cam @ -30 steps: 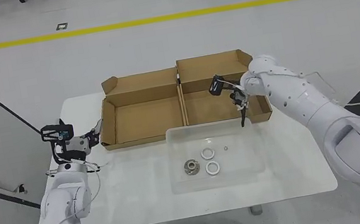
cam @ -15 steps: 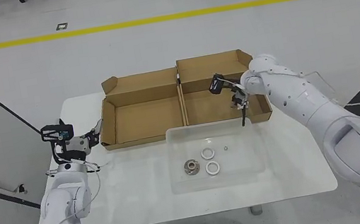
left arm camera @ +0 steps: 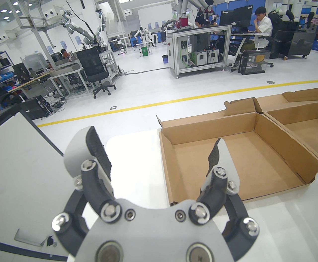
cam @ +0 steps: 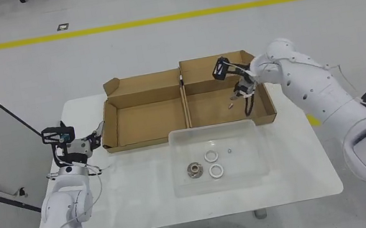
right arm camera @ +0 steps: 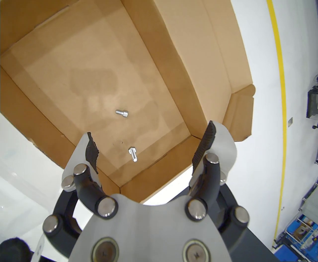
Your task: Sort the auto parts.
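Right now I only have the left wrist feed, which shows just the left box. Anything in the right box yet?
Observer: Yes. A cap-head bolt and a hex-head bolt lie apart on the floor of the right box.
Operator: Right gripper holding anything?
Observer: No. The right gripper is open above that box, with nothing between its fingers.
Operator: What's in the tray?
Observer: The clear tray holds two white rings, a metal hub and a small part too tiny to identify.
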Available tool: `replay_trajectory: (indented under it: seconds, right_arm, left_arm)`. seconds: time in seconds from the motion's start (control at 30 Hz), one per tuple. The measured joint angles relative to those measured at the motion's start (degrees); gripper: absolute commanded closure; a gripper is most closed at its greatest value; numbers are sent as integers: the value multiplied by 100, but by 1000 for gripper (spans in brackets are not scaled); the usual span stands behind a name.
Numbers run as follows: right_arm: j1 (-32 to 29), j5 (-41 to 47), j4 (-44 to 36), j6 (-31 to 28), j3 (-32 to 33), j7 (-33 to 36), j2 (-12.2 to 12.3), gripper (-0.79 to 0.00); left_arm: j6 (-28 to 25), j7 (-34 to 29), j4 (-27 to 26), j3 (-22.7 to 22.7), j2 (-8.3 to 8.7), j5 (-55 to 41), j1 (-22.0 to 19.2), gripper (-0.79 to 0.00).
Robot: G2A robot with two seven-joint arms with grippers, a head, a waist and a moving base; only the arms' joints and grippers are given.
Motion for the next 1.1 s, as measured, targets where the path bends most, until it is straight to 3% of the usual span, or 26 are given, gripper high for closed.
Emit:
replay_trajectory:
  seconds: [0.3, 0.63, 1.1]
  right_arm:
    - [-1047, 685, -2165, -324, 1390, 1082, 636, -785]
    - [-2318, 1404, -4327, 261, 2240, 1713, 1289, -785]
    - [-2383, 1444, -4417, 286, 2248, 1717, 1338, -785]
  left_arm:
    - [0, 0, 0, 0, 0, 0, 0, -785]
    - [0, 0, 0, 0, 0, 0, 0, -785]
    - [0, 0, 0, 0, 0, 0, 0, -785]
